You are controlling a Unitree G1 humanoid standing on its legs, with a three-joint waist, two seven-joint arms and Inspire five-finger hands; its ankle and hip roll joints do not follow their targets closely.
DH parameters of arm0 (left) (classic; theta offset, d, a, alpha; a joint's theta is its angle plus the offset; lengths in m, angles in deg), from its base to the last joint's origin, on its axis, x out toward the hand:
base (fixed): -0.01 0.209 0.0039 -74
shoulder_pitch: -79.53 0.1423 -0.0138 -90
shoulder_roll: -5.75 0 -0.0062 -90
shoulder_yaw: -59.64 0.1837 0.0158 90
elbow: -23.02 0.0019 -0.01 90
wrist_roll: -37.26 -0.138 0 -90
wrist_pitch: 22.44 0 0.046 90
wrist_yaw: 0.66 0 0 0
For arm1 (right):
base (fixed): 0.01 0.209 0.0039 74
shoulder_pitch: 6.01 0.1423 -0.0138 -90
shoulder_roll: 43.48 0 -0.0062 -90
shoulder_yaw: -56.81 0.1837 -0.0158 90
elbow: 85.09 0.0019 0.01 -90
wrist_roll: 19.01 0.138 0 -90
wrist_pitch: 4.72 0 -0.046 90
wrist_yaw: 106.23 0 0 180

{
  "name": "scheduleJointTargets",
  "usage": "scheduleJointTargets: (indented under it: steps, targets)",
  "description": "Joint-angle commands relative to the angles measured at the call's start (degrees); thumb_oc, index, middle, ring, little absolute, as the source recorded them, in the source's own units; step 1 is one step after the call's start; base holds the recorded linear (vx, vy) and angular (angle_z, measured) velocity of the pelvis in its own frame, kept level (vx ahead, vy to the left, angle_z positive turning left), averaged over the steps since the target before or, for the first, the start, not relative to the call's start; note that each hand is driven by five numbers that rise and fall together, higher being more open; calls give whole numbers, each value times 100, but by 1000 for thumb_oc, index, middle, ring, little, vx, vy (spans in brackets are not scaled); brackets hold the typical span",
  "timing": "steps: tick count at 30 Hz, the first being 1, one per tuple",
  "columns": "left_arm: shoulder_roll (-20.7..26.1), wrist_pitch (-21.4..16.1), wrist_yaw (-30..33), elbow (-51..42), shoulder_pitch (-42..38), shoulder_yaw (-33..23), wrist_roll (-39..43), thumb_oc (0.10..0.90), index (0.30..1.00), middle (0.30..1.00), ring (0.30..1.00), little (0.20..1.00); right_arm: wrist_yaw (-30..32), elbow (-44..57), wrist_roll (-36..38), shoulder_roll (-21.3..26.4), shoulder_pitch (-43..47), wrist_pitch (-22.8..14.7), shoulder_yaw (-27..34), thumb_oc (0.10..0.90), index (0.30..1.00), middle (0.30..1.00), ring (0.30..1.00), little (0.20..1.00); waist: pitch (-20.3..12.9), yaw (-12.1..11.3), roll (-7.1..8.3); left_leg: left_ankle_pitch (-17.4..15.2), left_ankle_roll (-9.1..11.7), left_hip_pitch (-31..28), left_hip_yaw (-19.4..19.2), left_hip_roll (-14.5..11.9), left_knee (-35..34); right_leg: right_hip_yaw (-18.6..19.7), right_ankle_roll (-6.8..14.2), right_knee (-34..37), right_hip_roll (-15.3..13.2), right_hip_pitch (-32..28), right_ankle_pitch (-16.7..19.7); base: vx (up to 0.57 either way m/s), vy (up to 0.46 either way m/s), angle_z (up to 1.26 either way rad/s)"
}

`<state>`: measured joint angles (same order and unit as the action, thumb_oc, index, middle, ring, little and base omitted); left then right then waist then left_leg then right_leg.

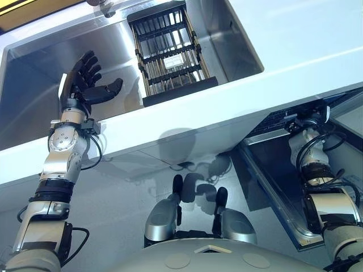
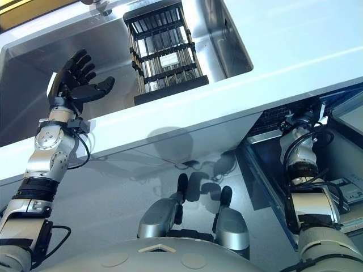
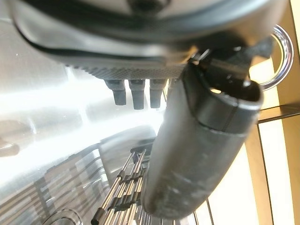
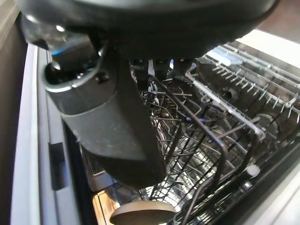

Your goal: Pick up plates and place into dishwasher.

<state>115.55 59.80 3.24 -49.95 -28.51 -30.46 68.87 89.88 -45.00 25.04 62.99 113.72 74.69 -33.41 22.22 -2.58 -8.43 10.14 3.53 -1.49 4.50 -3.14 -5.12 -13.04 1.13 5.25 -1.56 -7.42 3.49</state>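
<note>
Left hand (image 1: 82,85) splayed wide, empty. There's open sink (image 1: 34,113) around its fingers and a drying rack (image 1: 170,51) just beside. Right hand (image 4: 108,117) grip: open, empty. Dishwasher rack (image 4: 220,126) wires crowd it, tan plate (image 4: 140,214) rim off its thumb tip.

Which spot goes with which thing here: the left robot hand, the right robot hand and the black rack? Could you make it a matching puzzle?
1. left robot hand
2. right robot hand
3. black rack

A. standing in the steel sink
B. at the dishwasher's wire basket
C. held open over the sink

Pairs: 1-C, 2-B, 3-A.
</note>
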Motion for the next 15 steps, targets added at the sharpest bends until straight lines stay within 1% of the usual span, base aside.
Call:
scheduleJointTargets:
  steps: [1, 2, 3, 4, 5, 6, 7, 8, 11, 15]
  targets:
    - [187, -531, 51, -536, 15, -126, 106, 800, 900, 900, 900, 900, -28, 1386, -611, 275, 572, -723, -65, 800, 900, 900, 900, 900, -708, 45, 491, -864, -258, -232, -299, 484, 296, 325, -10, -692, 71, 255, -574, -10, 126, -1]
    - [143, -519, 102, -608, 111, -185, 81, 800, 900, 900, 900, 900, 49, 1574, -721, 235, 201, -662, 66, 800, 900, 900, 900, 900, -753, 117, 515, -883, -285, -301, -354, 487, 239, 389, 16, -671, 78, 242, -559, -3, 95, -4]
    - [135, -520, 109, -617, 131, -191, 70, 800, 900, 900, 900, 900, 57, 1620, -740, 225, 140, -644, 84, 800, 900, 900, 900, 900, -763, 120, 518, -883, -288, -313, -366, 486, 227, 401, 20, -666, 80, 239, -557, -36, 111, -8]
    - [71, -541, 153, -666, 234, -276, 49, 800, 900, 900, 900, 900, 179, 1854, -928, 194, -266, -508, 222, 800, 900, 900, 900, 900, -790, 225, 541, -856, -316, -332, -439, 486, 197, 453, 41, -649, 83, 262, -489, -31, 81, -19]
    - [45, -544, 166, -696, 302, -314, 27, 800, 900, 900, 900, 900, 200, 1966, -1010, 186, -487, -492, 307, 800, 900, 900, 900, 900, -821, 257, 553, -866, -330, -362, -478, 486, 172, 495, 54, -643, 90, 261, -484, 4, 125, -30]
    - [-30, -569, 174, -746, 446, -421, -7, 800, 900, 900, 900, 900, 267, 2171, -1318, 204, -965, -444, 543, 800, 900, 900, 900, 900, -883, 369, 580, -930, -359, -467, -564, 481, 94, 596, 98, -632, 108, 232, -522, 5, 86, -32]
    - [-52, -548, 176, -786, 488, -468, 2, 800, 900, 900, 900, 900, 290, 2257, -1446, 223, -1134, -417, 633, 800, 900, 900, 900, 900, -888, 414, 594, -906, -376, -462, -614, 477, 100, 627, 104, -633, 112, 252, -476, 22, 95, -36]
    - [-92, -558, 186, -808, 559, -535, -19, 800, 900, 900, 900, 900, 341, 2416, -1645, 239, -1448, -379, 792, 800, 900, 900, 900, 900, -919, 496, 613, -982, -401, -530, -672, 475, 68, 716, 134, -643, 122, 236, -525, -19, 58, -37]
    - [-144, -545, 216, -803, 607, -635, -24, 800, 900, 900, 900, 900, 398, 2695, -1931, 331, -1936, -262, 1143, 800, 900, 900, 900, 900, -950, 697, 647, -1057, -452, -612, -831, 463, 43, 882, 189, -708, 138, 276, -542, -17, 62, -39]
    - [-176, -538, 233, -685, 527, -724, -26, 800, 900, 900, 900, 900, 517, 2951, -1940, 371, -2308, -328, 1570, 800, 900, 900, 900, 900, -977, 975, 687, -1140, -498, -693, -1108, 456, 26, 1081, 265, -720, 151, 336, -510, -31, 44, -43]
